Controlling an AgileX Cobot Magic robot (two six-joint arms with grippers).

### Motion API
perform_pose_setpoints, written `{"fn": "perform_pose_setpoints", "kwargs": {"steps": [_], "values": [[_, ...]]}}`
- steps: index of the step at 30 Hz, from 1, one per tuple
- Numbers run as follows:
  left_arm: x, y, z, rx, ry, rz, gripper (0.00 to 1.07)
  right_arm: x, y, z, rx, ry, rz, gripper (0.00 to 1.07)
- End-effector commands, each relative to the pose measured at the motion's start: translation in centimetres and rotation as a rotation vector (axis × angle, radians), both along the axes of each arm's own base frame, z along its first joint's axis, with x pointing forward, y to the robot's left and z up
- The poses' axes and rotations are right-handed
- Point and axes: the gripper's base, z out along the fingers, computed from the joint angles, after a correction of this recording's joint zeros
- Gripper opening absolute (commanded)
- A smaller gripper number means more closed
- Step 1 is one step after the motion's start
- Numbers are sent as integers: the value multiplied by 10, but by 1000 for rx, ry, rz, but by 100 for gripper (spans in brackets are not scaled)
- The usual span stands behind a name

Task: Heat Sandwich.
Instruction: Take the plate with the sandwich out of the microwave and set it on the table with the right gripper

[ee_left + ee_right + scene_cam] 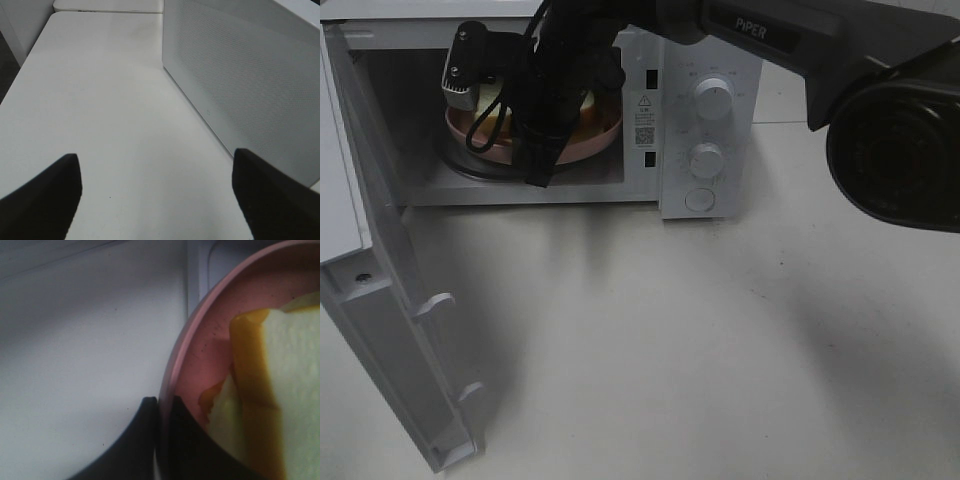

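Observation:
The sandwich (280, 390), pale bread with an orange filling, lies on a round pink plate (200, 340). In the exterior high view the plate (595, 140) sits inside the open microwave (710, 120), with the sandwich (492, 100) mostly hidden behind my right arm (570, 80), which reaches into the cavity. My right gripper (159, 402) is shut on the plate's rim, one finger on either side of it. My left gripper (155, 165) stands open over bare table with nothing between its fingers (50, 195), beside the microwave's side wall (250, 75).
The microwave door (400, 330) hangs wide open at the left and juts toward the front of the white table (720, 350). Two knobs and a button sit on the microwave's right panel (708, 150). The right arm's elbow joint (900, 150) looms at the upper right.

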Motion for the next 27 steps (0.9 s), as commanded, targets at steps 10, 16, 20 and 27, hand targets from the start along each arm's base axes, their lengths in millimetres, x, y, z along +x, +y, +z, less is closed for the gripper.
{"fn": "perform_pose_setpoints", "kwargs": {"steps": [10, 16, 20, 27], "values": [[-2, 0, 0, -3, -28, 5, 78, -23, -9, 28, -19, -53, 39, 0], [-2, 0, 0, -3, -28, 5, 78, -41, -10, 32, -29, -76, 60, 0], [-2, 0, 0, -3, -28, 5, 78, -56, -14, 27, -60, -79, 93, 0], [-2, 0, 0, -3, -28, 5, 78, -91, -22, 30, -73, -103, 134, 0]]}}
